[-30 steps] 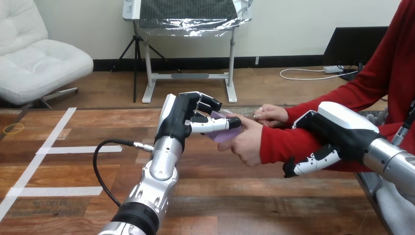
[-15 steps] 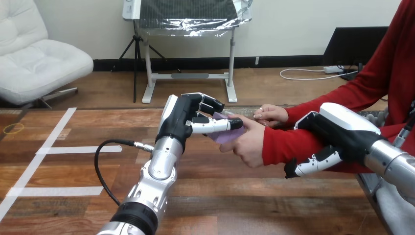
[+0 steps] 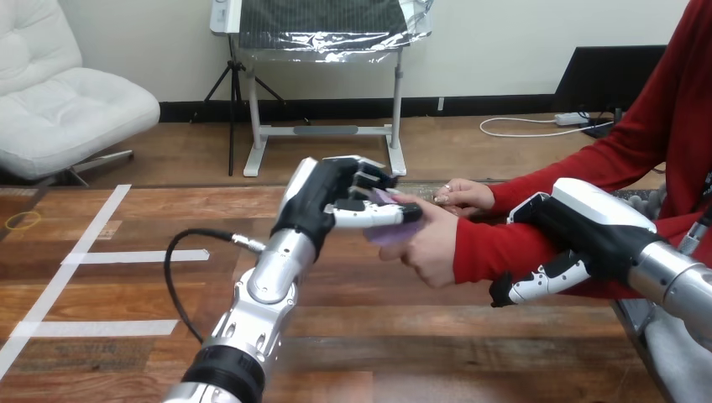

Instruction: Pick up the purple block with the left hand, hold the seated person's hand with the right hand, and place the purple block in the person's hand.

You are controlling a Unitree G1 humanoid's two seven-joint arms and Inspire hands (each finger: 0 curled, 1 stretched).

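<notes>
One small shift: left hand (image 3: 329, 200), pinching small purple block (image 3: 384, 228), edged closer into person's cupped hand (image 3: 430, 250); block touching palm, unreleased. Right hand (image 3: 588, 217) seemingly clasped round red-sleeved forearm (image 3: 491, 248). Release likely next.

Pale purple block (image 3: 388, 232) (partly hidden); aloft, against the person's hand (image 3: 432, 252)

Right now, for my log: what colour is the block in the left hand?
The small block is purple; head view shows it best.

White padded armchair (image 3: 67, 109) upper left. Foil-covered panel (image 3: 323, 21) on white stand (image 3: 323, 130), top centre. Pale wall (image 3: 504, 42), black baseboard (image 3: 336, 108), wooden floor (image 3: 168, 151).
</notes>
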